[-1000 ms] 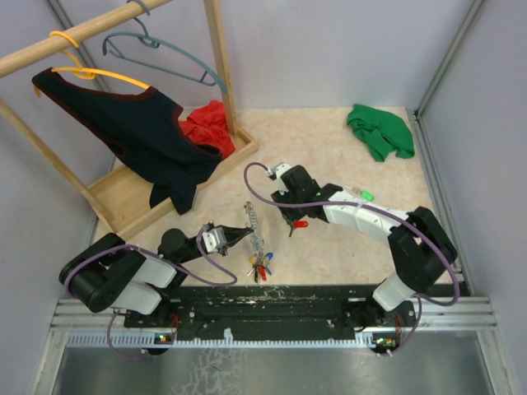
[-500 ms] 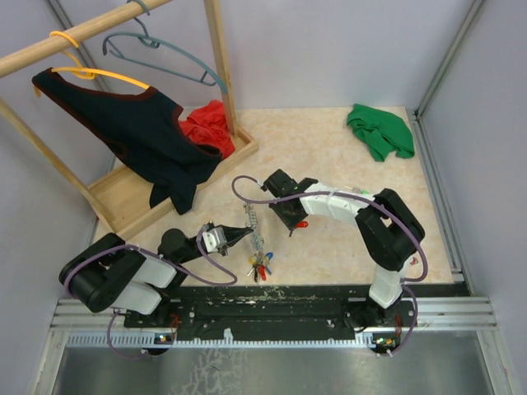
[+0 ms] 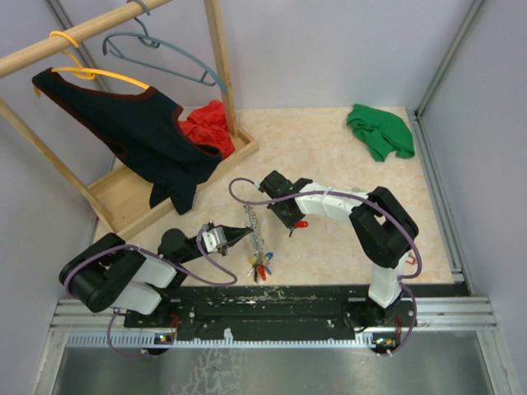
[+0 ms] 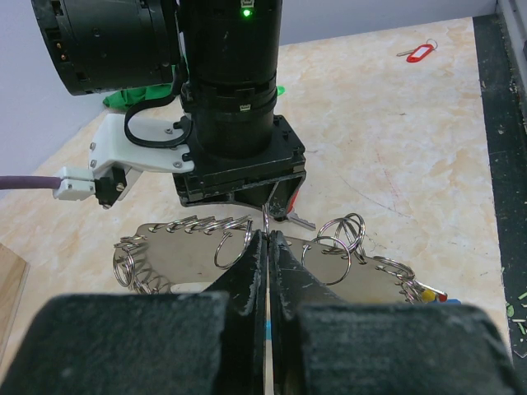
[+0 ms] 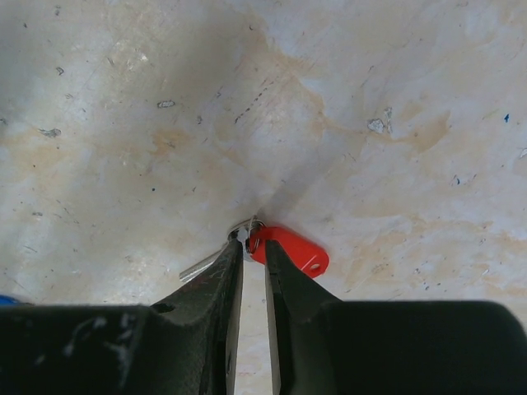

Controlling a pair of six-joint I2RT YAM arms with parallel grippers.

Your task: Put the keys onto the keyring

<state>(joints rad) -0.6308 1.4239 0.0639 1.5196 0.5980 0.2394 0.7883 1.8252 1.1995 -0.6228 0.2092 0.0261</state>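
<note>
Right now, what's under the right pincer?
The red key, lying with its small ring between the right pincer's part-open fingers, bare table beneath. The fingers cover part of the blade.

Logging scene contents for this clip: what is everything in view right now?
keyring: one, silvery with blue, yellow, red tags, table centre
red key: one, red head, at right gripper's tips
red tag: one, red, alone on table
green cloth: one, green, far right corner
red cloth: one, red, in rack base
dark vest: one, black, on yellow hanger
yellow hanger: one, yellow, rack rail
grey hanger: one, grey, rack rail
wooden rack: one, wood, far left
left gripper: one, black, shut on keyring
right gripper: one, black, closing on red key
</note>
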